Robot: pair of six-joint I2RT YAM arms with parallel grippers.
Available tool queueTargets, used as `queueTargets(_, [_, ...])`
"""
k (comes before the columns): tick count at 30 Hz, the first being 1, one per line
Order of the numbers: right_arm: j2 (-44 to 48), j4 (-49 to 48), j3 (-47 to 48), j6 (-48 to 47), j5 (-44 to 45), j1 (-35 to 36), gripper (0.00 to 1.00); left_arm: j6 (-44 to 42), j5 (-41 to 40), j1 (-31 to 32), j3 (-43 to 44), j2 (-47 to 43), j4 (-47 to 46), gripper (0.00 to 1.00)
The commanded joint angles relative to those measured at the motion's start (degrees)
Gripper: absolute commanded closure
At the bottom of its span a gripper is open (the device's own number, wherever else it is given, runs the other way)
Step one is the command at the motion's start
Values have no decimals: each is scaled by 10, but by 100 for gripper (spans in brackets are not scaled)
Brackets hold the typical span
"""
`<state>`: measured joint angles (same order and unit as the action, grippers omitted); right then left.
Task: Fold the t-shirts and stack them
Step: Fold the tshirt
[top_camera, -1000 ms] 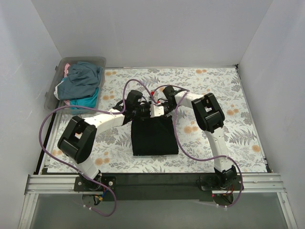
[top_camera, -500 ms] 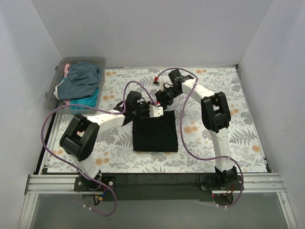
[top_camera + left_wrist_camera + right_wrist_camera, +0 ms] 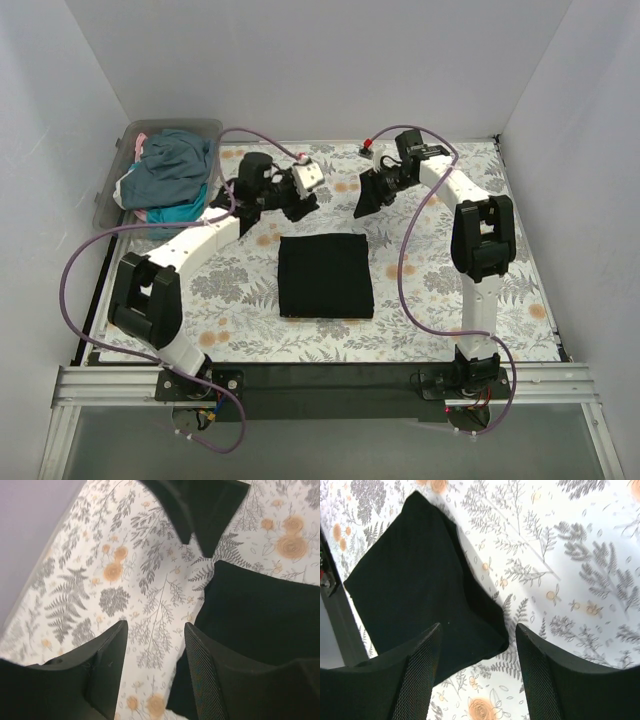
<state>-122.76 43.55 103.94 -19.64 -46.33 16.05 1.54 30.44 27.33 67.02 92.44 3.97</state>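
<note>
the folded black t-shirt [image 3: 325, 277] lies flat in the middle of the floral surface [image 3: 454, 284]. more t-shirts [image 3: 172, 172] are heaped in the clear bin [image 3: 205, 128] at far left. just beyond the black one, the left gripper [image 3: 298, 206] and right gripper [image 3: 364, 205] hover, jaws released and empty.

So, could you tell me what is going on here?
A black shirt lies folded in a neat rectangle in the middle of the flowered table. The left gripper and right gripper hover open and empty just beyond its far edge. More shirts sit piled in the plastic bin at the far left corner.
</note>
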Motion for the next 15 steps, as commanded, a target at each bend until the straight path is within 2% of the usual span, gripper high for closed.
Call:
queueTargets(1, [27,11,-29,7,-38,8,34,166,81,-74,42,-3,123,52])
queueTargets(4, [24,9,-48,10,-23,9,35,228,108,-116,70,39,177,55])
queueTargets(6, [18,8,-57,3,2,8,35,234,116,-131,79,57,216,55])
queueTargets(15, [-5,9,-66,-6,37,7,37,293,114,-170,105,150,249,56])
